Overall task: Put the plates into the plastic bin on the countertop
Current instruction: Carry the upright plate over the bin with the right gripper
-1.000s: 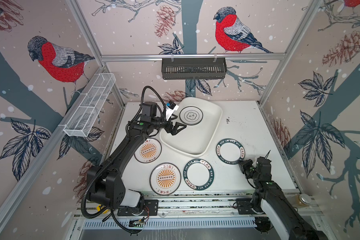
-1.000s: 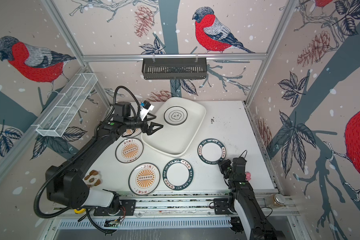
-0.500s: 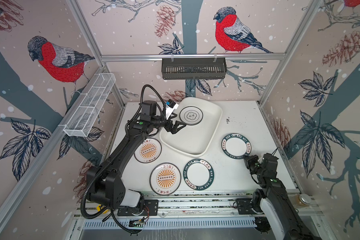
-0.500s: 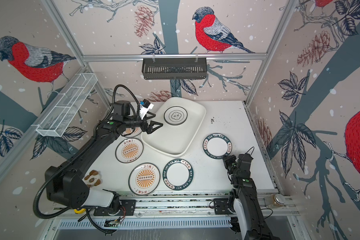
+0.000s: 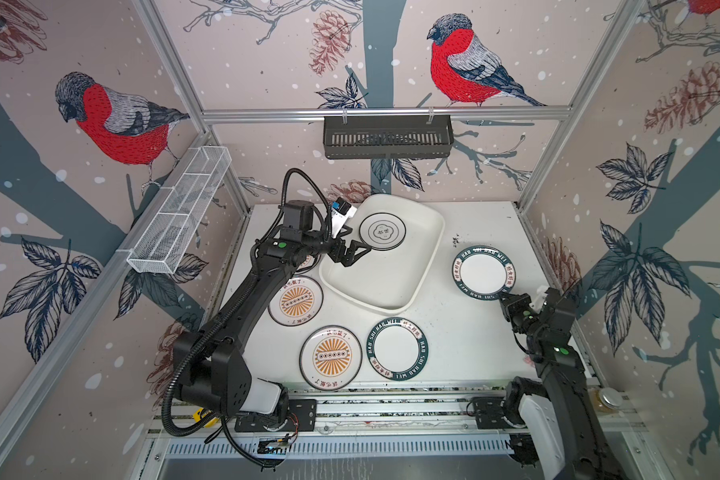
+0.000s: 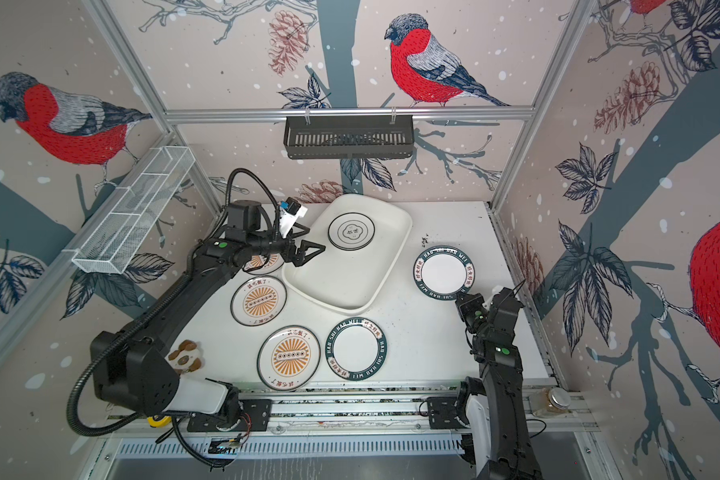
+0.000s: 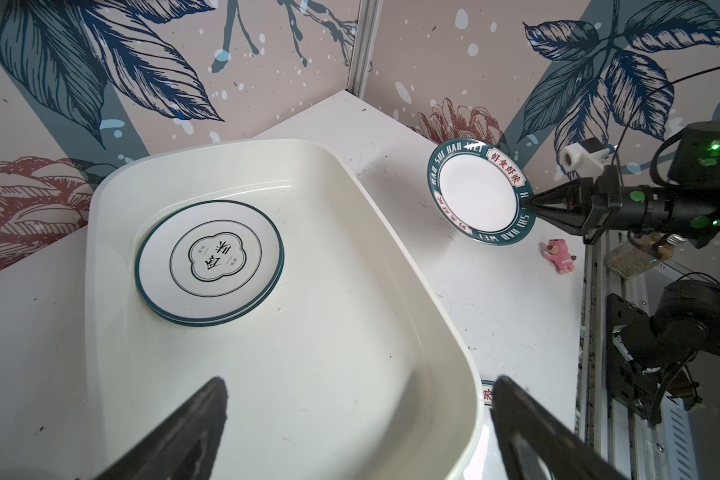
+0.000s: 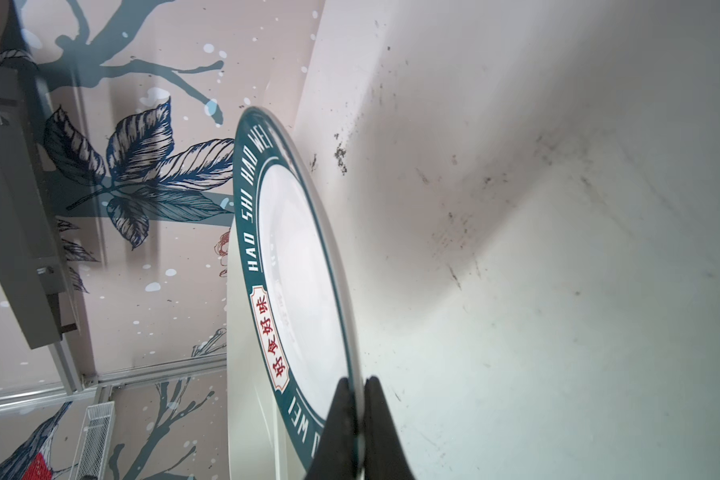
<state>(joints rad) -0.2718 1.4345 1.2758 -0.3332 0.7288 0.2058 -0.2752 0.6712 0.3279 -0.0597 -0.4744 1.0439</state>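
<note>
A: right gripper (image 5: 507,296) is pinching the green-band plate (image 5: 484,272) by its rim, now lifting it off the countertop (image 5: 454,332), tilted, near the plastic bin (image 5: 431,257).
B: left gripper (image 5: 358,257) is hovering spread over the bin, empty.

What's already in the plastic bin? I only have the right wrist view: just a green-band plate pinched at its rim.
Observer: Two stacked cloud-centre plates at the far end of the plastic bin; the rest of its floor is bare.
Operator: Left gripper?
Observer: The left gripper is open and empty, hovering over the bin's left side.
Operator: Plates outside it?
Observer: Besides your held green-band plate: a second green-band plate, two sunburst plates in the open, and a third sunburst plate mostly hidden under the left arm.
</note>
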